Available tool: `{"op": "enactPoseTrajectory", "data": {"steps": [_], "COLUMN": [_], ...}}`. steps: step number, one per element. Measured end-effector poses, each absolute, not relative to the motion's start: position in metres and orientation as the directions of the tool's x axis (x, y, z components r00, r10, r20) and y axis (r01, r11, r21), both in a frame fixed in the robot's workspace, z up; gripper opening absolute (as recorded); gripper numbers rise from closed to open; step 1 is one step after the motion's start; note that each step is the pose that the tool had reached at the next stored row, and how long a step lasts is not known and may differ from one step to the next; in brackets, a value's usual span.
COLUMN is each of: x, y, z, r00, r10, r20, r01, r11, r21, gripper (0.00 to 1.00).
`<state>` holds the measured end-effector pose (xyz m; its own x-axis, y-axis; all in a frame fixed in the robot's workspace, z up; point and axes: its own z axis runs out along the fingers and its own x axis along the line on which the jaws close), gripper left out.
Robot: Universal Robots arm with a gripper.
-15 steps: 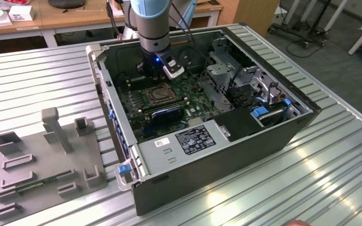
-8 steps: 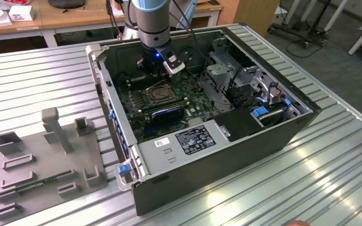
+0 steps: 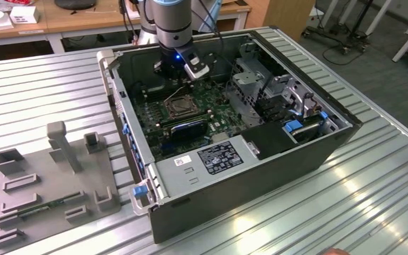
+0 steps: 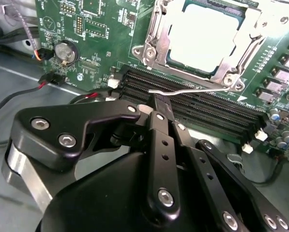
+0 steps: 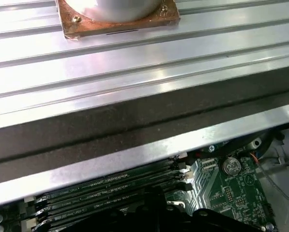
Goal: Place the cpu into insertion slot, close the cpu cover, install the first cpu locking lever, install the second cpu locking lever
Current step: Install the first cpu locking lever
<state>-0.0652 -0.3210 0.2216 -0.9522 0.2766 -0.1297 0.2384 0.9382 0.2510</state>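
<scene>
CPU (image 4: 205, 36) sits in the insertion slot (image 4: 156, 46) on the green circuit board (image 4: 93, 29), as we see in the second wrist view: its pale metal face shows through the square window of the cpu cover (image 4: 248, 29), which lies flat over it. Just beside the socket, a thin silvery locking lever reaches from the socket's corner out over the long black memory slots (image 4: 207, 104).

Our pincer (image 4: 159, 104) has its black fingers (image 4: 159, 145) drawn narrow, close together, with their tips at that wire lever near its hooked end; we cannot tell whether they actually clamp it or only touch it.

From the exterior view we see the arm (image 3: 170, 21) reaching down into the open computer case (image 3: 261, 175), which lies on its side on the ribbed metal counter (image 3: 41, 90). The pincer (image 3: 179, 69) hovers over the memory slots beside the socket (image 3: 178, 107) near the middle of the board. A grey fixture tray (image 3: 55, 180) with upright blocks rests on the counter, close beside the case, toward the exterior view's left.

The first wrist view shows the case's metal edge (image 5: 134, 154) and, beyond it, the counter's ribs.
</scene>
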Motion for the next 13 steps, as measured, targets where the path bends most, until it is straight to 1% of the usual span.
{"op": "enactPoseTrajectory", "data": {"steps": [13], "x": [-0.0583], "y": [-0.3210], "z": [0.2302], "r00": [-0.952], "r10": [0.277], "r20": [-0.129], "r01": [0.238], "r11": [0.937], "r21": [0.254], "gripper": [0.10]}}
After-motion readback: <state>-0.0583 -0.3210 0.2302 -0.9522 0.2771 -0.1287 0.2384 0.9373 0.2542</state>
